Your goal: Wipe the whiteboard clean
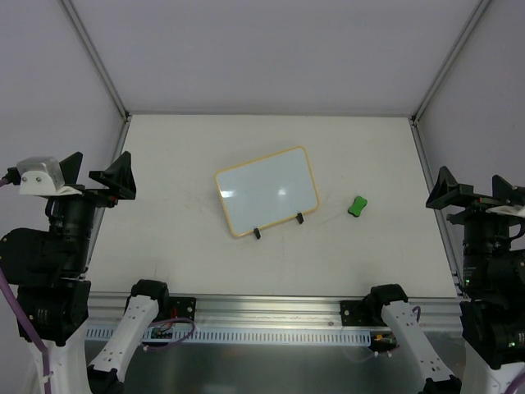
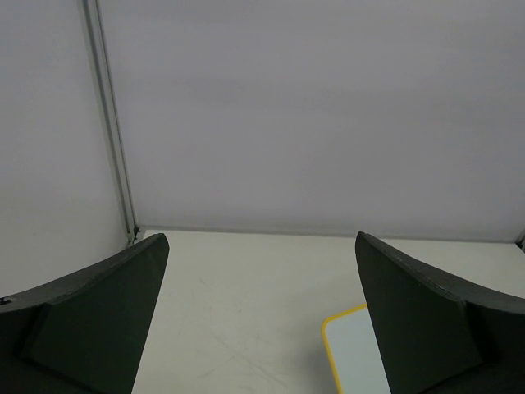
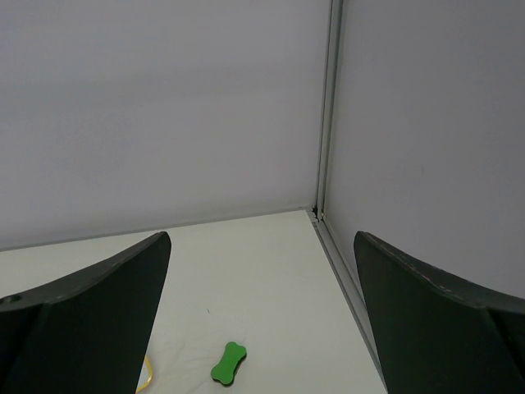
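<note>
The whiteboard [image 1: 267,190] lies near the table's middle, white with a pale yellow frame and two black feet on its near edge; I see no writing on it. Its corner shows in the left wrist view [image 2: 349,357] and a sliver in the right wrist view [image 3: 146,376]. A small green bone-shaped eraser [image 1: 357,206] lies just right of the board, also in the right wrist view [image 3: 229,363]. My left gripper [image 1: 97,174] is open and empty at the table's left edge. My right gripper [image 1: 472,190] is open and empty at the right edge.
The white table [image 1: 164,222] is walled by white panels with metal corner posts [image 1: 98,57]. An aluminium rail [image 1: 271,308] runs along the near edge by the arm bases.
</note>
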Available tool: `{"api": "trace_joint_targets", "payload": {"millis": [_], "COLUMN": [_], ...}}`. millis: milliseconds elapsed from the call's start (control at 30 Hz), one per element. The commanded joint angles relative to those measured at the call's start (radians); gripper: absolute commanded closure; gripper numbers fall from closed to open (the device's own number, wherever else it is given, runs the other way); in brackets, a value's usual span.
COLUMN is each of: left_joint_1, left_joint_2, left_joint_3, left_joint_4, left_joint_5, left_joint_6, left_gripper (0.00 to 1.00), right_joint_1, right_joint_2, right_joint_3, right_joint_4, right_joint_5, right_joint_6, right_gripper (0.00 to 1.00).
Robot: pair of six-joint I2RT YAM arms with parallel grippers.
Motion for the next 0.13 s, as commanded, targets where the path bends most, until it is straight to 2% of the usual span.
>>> {"api": "trace_joint_targets", "payload": {"millis": [0,100], "left_joint_1": [-0.008,-0.008], "left_joint_2": [-0.003,0.001], "left_joint_3": [-0.004,-0.006], "left_joint_4": [0.011,0.009], "left_joint_5": [-0.018,-0.024], "left_joint_6": [0.010,0.018], "left_gripper": [0.01,0.01], "right_joint_1": [0.004,0.005], "right_joint_2": [0.005,0.010], "right_joint_3": [0.024,0.029], "right_joint_4": [0.018,0.020], "right_joint_5": [-0.024,-0.029], "right_joint_6": [-0.007,-0.002], "right_gripper": [0.01,0.01]}}
